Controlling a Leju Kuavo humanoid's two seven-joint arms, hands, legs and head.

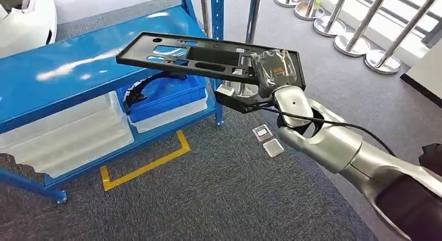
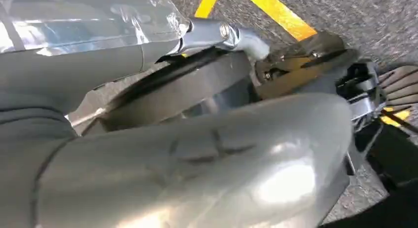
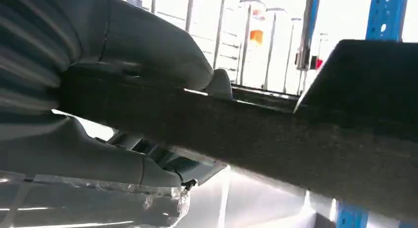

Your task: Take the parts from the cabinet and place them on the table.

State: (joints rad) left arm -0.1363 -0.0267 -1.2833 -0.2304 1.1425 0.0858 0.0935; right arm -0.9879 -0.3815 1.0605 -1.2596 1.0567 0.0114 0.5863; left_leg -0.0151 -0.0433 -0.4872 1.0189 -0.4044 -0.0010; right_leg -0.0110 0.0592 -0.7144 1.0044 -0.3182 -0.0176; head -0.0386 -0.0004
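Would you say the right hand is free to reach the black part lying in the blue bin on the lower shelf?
Probably not: the right hand already grips a flat black frame, which hangs above the blue bin and the curved black part.

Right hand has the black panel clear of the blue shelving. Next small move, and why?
Probably carry it away from the blue rack, keeping it level. The right hand grips only one end of the black panel, so the long free end overhangs the shelf top and the upright post stands close behind it; a quick swing could clip either.
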